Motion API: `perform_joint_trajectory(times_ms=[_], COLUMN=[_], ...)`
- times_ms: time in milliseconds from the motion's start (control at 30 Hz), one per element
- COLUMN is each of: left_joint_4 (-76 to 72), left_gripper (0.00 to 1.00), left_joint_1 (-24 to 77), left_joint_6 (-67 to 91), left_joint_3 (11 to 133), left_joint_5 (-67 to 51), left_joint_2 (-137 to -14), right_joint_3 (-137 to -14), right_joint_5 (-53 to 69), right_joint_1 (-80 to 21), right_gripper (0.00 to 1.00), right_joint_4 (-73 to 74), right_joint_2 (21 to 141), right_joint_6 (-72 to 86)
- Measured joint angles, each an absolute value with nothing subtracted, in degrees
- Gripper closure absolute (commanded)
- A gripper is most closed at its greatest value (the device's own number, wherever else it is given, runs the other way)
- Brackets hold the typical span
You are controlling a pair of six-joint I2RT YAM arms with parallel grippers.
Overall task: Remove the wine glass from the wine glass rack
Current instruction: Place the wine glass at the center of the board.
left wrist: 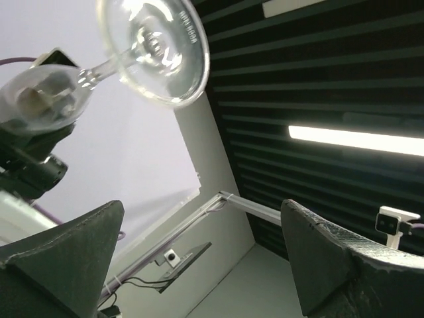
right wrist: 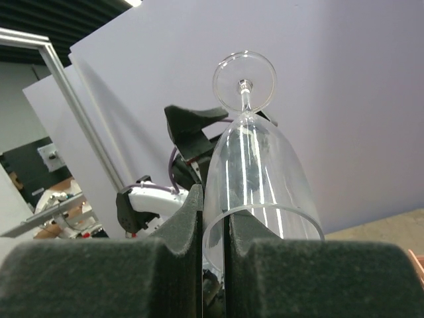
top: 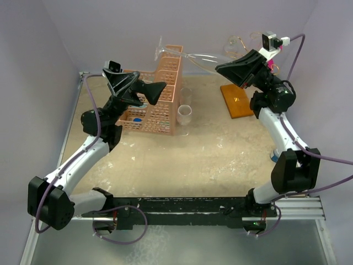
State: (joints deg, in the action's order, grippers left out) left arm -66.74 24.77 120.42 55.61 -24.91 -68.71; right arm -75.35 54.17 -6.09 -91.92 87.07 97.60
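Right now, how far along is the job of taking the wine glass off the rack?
Done: the wine glass is clear of the wine glass rack, held sideways in the air. In hand: the right gripper pinches the bowl's rim. The left gripper is open below the foot. Left: probably only handing it over or setting it down.
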Motion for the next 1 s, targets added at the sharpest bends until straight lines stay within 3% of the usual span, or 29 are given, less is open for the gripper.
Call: perform_joint_trajectory(times_ms=[200, 433, 600, 733, 1000], left_joint_4=[-55.88, -13.72, 7.57, 16.27, 24.32], left_gripper=[0.01, 0.01, 0.01, 0.01, 0.01], left_joint_1=[24.75, 24.38, 24.38, 24.38, 24.38], left_joint_6=[113.12, 80.42, 62.28, 54.65, 47.03], left_joint_3=[50.81, 60.14, 67.88, 69.3, 69.6], left_joint_5=[-26.35, -21.52, -10.52, -2.72, 7.03], left_joint_2=[-64.23, -53.98, -48.01, -45.19, -47.59], right_joint_3=[-70.96, -61.87, -68.05, -73.67, -76.99], right_joint_5=[53.74, 58.35, 53.28, 44.36, 29.69], right_joint_1=[-3.38, -2.72, -2.81, -2.83, -2.83], right_gripper=[1.0, 1.0, 1.0, 1.0, 1.0], right_joint_4=[-91.55, -82.94, -47.64, -21.54, 17.87], right_joint_2=[85.82, 72.84, 59.16, 53.6, 52.9], right_joint_6=[97.34, 81.49, 55.61, 41.43, 25.91])
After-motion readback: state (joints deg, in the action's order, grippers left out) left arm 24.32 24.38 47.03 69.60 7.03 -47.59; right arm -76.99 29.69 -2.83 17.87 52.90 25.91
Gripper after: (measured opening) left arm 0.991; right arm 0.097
